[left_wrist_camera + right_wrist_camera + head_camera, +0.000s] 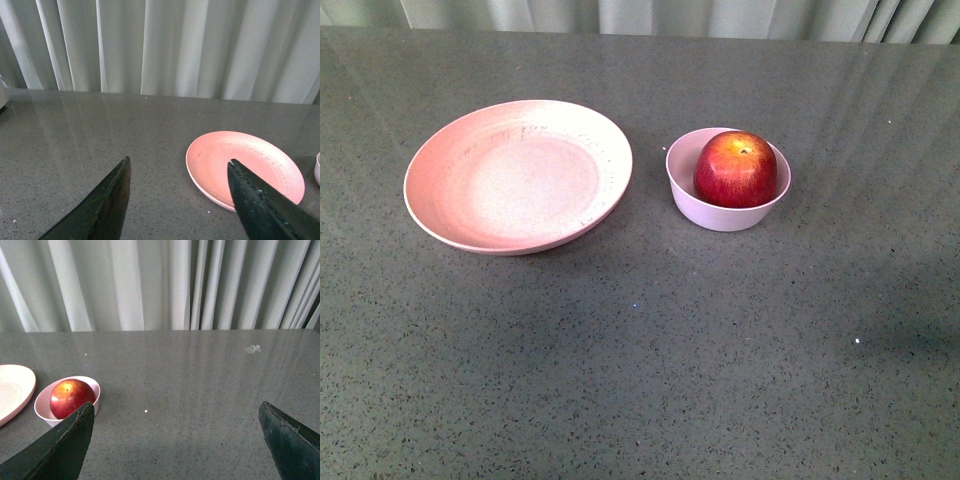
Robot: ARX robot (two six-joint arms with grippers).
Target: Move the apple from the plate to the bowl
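Observation:
The dark red apple [735, 169] sits inside the small pale pink bowl [688, 190] right of centre on the grey table. The wide salmon-pink plate [518, 175] lies empty to the bowl's left. Neither arm shows in the front view. In the left wrist view my left gripper [179, 162] is open and empty above bare table, with the plate [245, 165] beside one finger [260, 205]. In the right wrist view my right gripper [176, 405] is open wide and empty, and the apple [71, 397] in the bowl [44, 410] lies past one finger [65, 445], apart from it.
The dark grey speckled table [640, 350] runs to pale curtains [640, 15] at the back. A sliver of the bowl [317, 170] shows at the edge of the left wrist view. The plate's edge [15, 390] shows in the right wrist view.

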